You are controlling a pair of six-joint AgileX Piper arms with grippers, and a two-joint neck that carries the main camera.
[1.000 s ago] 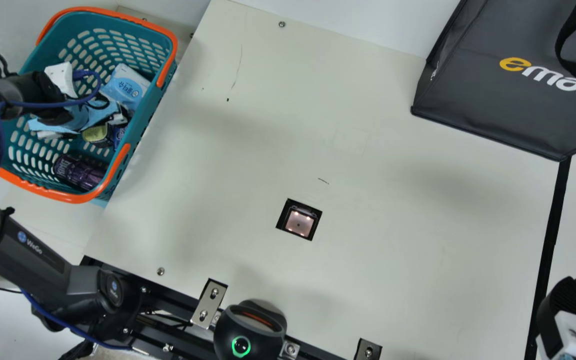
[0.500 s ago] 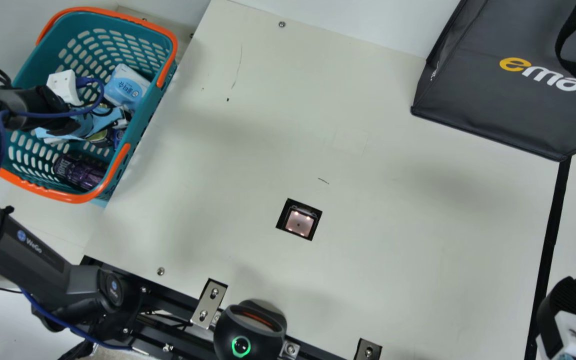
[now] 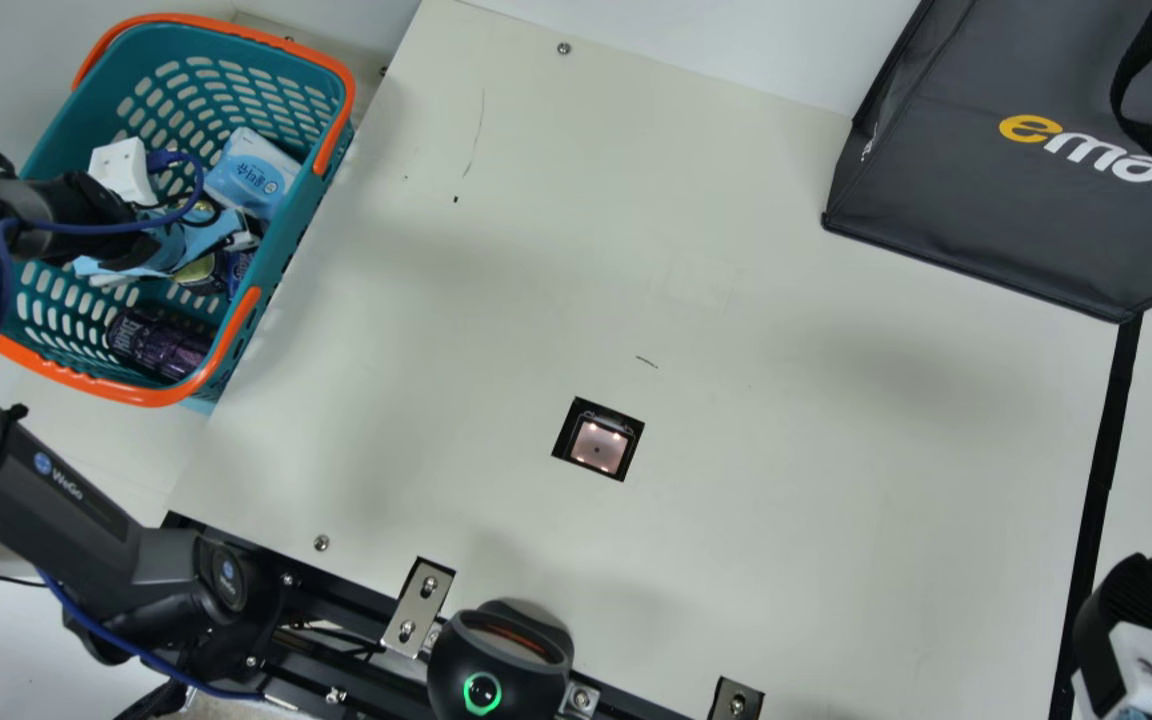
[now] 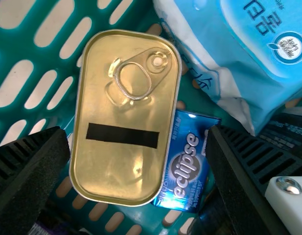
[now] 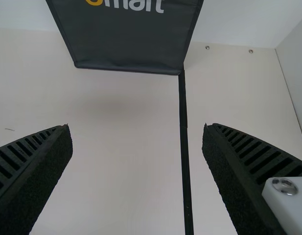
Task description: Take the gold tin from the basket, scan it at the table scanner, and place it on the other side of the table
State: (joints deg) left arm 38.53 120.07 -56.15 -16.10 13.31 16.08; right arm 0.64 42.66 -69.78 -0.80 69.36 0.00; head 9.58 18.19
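Note:
In the main view my left gripper reaches down inside the teal basket at the left, its fingertips hard to make out. The left wrist view has my left gripper open over the gold tin, which lies face up with its pull ring and a black strip showing, between the two fingers' lines and not clasped. At the main view's lower right corner is my right gripper; in its wrist view the right gripper stands open over bare table. The scanner window is set in the table.
Beside the tin in the basket lie a blue gum pack and a light blue pouch. A purple bottle rests at the basket's near end. A dark bag stands at the back right, and a black strip runs down the table.
My left gripper has shifted slightly toward the near side inside the basket, with barely any motion over the last half second. The right gripper has kept still.

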